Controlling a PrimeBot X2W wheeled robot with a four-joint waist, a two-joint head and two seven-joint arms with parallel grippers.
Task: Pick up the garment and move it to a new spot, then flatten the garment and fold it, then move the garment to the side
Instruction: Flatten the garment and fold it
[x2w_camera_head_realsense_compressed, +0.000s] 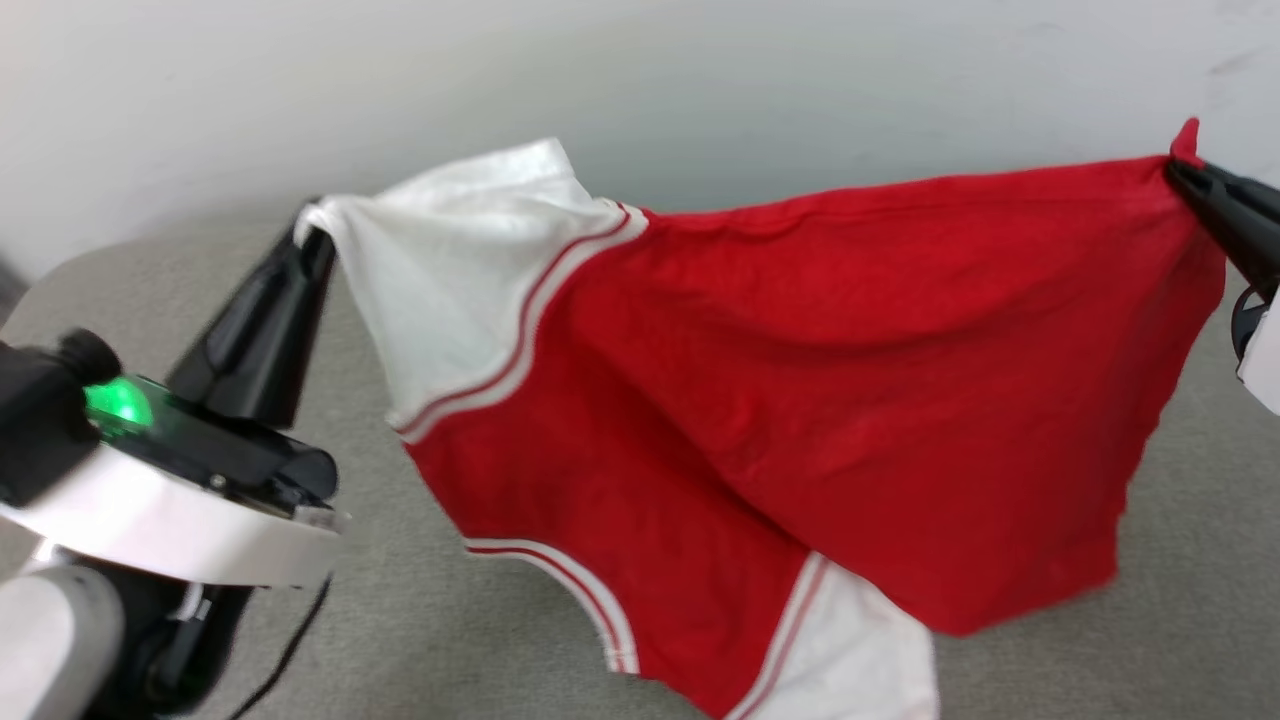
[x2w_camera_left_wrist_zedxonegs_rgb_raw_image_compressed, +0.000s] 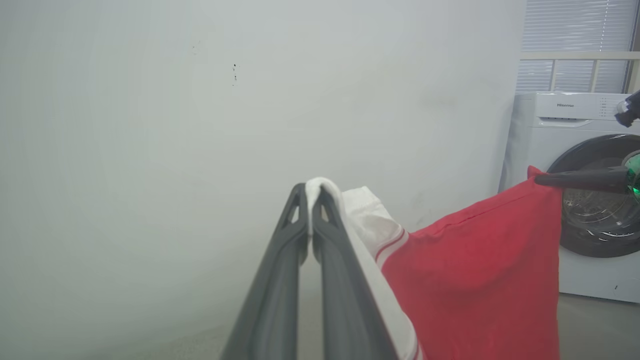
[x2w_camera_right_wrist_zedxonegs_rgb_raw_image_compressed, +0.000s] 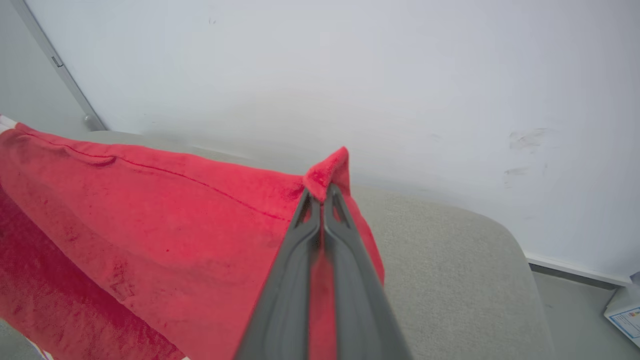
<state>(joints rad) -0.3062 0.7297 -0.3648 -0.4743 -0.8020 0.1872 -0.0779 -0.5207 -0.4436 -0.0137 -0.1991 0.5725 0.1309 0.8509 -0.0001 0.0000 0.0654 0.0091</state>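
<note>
The garment, a red jersey with white sleeves and red-and-white striped trim, hangs stretched in the air between my two grippers above a grey fabric-covered table. My left gripper is shut on the tip of a white sleeve at the upper left. At the far right, my right gripper is shut on a red corner of the hem. The cloth sags from that stretched top edge, and its lower sleeve reaches the head view's bottom edge. No letters or number show on the side facing me.
A pale wall stands right behind the table's far edge. A white front-loading washing machine stands to the right in the left wrist view. The table's rounded right corner drops to the floor, where a small white box lies.
</note>
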